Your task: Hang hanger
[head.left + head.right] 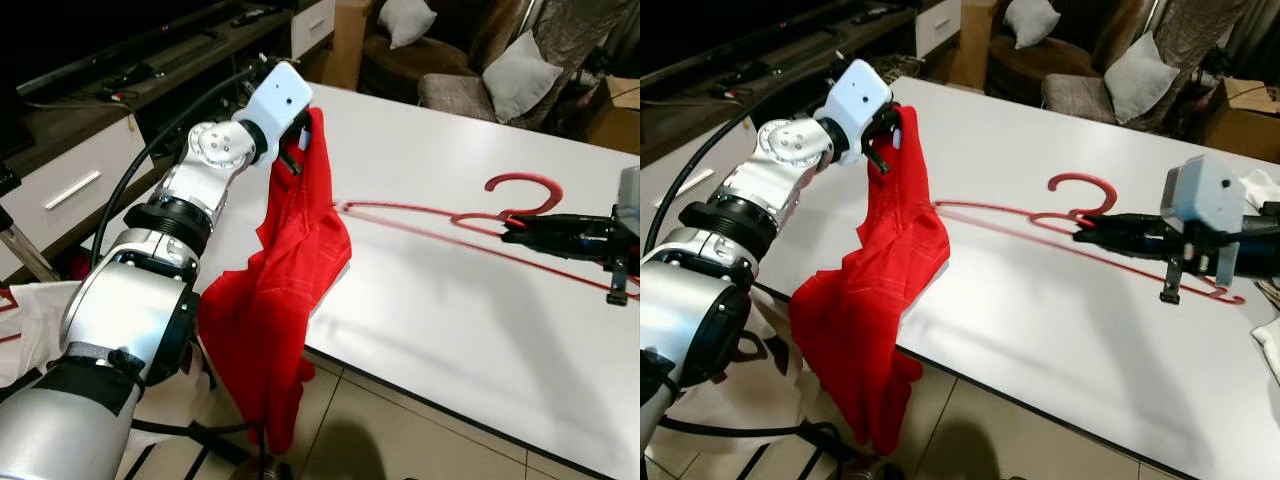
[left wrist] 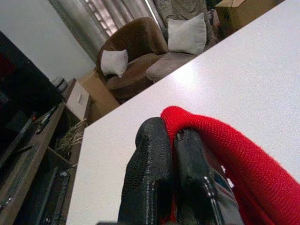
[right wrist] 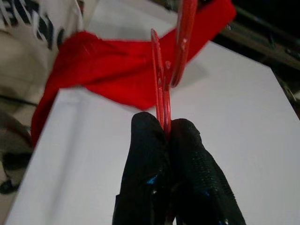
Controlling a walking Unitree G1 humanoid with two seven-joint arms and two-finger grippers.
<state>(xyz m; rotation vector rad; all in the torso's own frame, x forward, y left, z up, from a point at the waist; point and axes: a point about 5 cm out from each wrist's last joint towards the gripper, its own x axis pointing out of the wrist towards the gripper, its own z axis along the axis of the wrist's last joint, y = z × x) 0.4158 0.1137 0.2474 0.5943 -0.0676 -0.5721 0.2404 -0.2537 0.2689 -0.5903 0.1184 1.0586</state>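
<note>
A red wire hanger (image 1: 440, 216) is held above the white table (image 1: 430, 300), its hook (image 1: 522, 190) pointing away from me. My right gripper (image 1: 1085, 232) is shut on the hanger just below the hook; the right wrist view shows the hanger (image 3: 161, 93) pinched between the fingers (image 3: 145, 159). A red garment (image 1: 285, 290) drapes over the table's near left edge and hangs toward the floor. My left gripper (image 1: 297, 150) is shut on the garment's top edge and holds it above the table; the red garment (image 2: 220, 145) is clamped between the fingers (image 2: 150, 178). One hanger arm reaches the garment.
A dark TV cabinet (image 1: 110, 110) with white drawers stands on the left. Brown armchairs with grey cushions (image 1: 520, 70) sit beyond the table's far edge. White cloth (image 1: 30, 310) lies on the floor at the left. A cardboard box (image 1: 1245, 110) stands at the far right.
</note>
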